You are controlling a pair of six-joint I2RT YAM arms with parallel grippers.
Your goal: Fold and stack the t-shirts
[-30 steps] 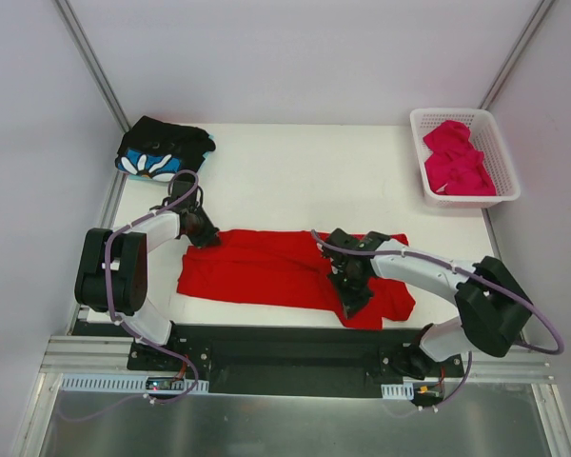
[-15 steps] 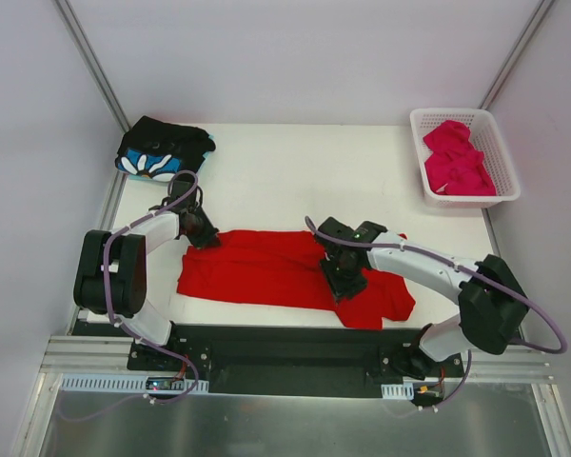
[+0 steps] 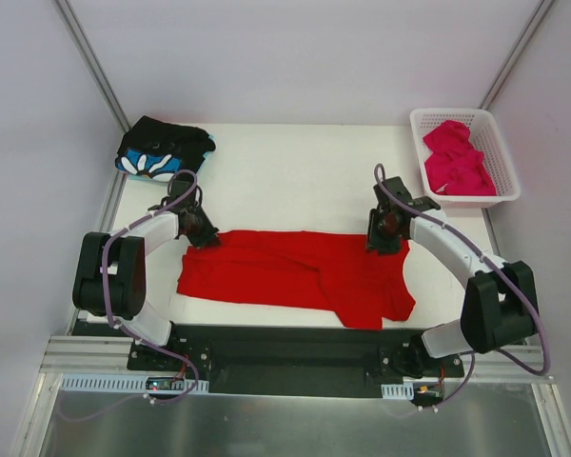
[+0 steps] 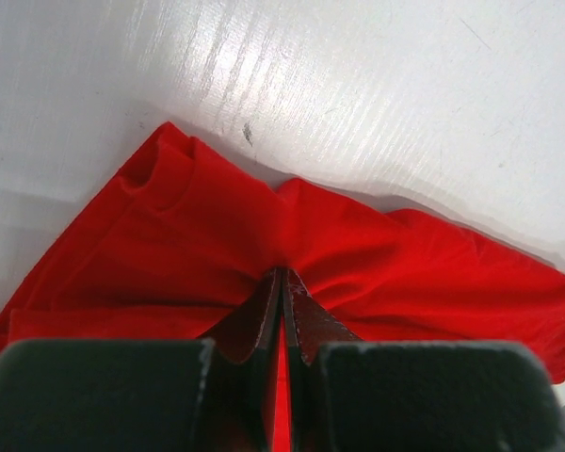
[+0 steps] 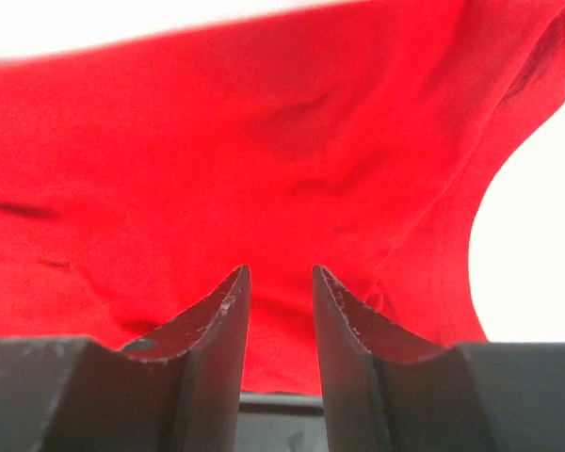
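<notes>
Pinching the upper-left corner of the red t-shirt (image 3: pixel 285 271), the left gripper (image 3: pixel 200 230) has its jaws fully closed on a gathered ridge of cloth. Creases fan out from the grip in the left wrist view. The garment lies spread flat across the lower middle of the overhead frame, on the white table (image 3: pixel 295 171), stretched sideways between the two arms.

At the shirt's upper-right corner sits the right gripper (image 3: pixel 381 238). Its jaws stand partly apart and hold nothing. In its wrist view the red cloth lies just beyond the fingertips, with none of it between them.

The layout suggests the left arm is anchoring one far corner so the fabric stays taut while the right arm lines up on the matching corner. With both corners held, the far edge could be carried over in a single even fold.

A lobe of cloth, probably a sleeve, juts toward the bottom of the frame at the shirt's right end and may need tucking.

The black flower-print t-shirt (image 3: pixel 162 150) sits bundled at the upper left of the frame, apparently already folded and marking where the stack begins. The pink t-shirt (image 3: pixel 457 157) lies crumpled in the white basket (image 3: pixel 452 112) at upper right, not yet folded.
</notes>
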